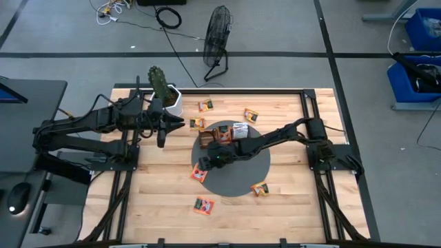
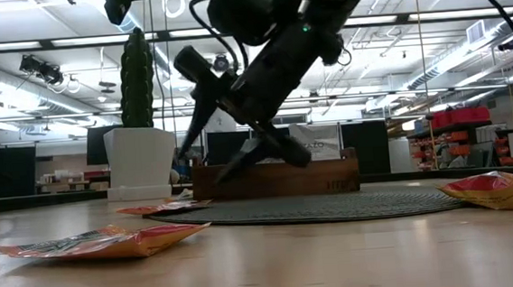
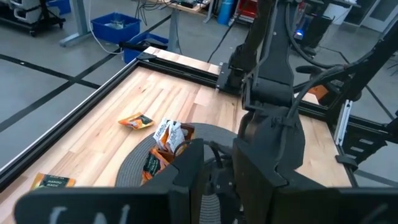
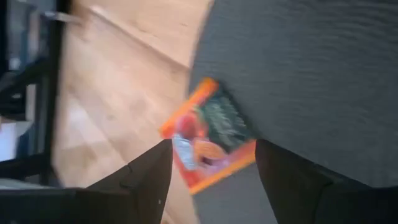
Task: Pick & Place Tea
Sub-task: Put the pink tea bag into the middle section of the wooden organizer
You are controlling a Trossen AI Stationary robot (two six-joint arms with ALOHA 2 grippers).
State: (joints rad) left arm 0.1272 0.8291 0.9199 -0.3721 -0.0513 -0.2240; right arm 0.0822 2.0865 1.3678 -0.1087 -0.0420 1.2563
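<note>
Several orange-red tea sachets lie flat around the table. One sachet (image 1: 199, 173) (image 4: 211, 134) lies across the edge of the round grey mat (image 1: 238, 180), partly on the wood. My right gripper (image 1: 204, 164) (image 4: 210, 165) hangs open just above it. Its fingers point down, one on each side of the sachet, and touch nothing. The brown wooden tray (image 1: 222, 135) stands on the mat with a white sachet (image 1: 240, 129) and others in it. My left gripper (image 1: 165, 126) waits beside the cactus pot (image 1: 170, 100).
More sachets lie on the wood at the far side (image 1: 205, 105) (image 1: 251, 115) (image 1: 198, 123) and the near side (image 1: 260, 188) (image 1: 203, 204). The white pot with the cactus stands at the far left. A floor fan (image 1: 218, 41) stands beyond the table's far edge.
</note>
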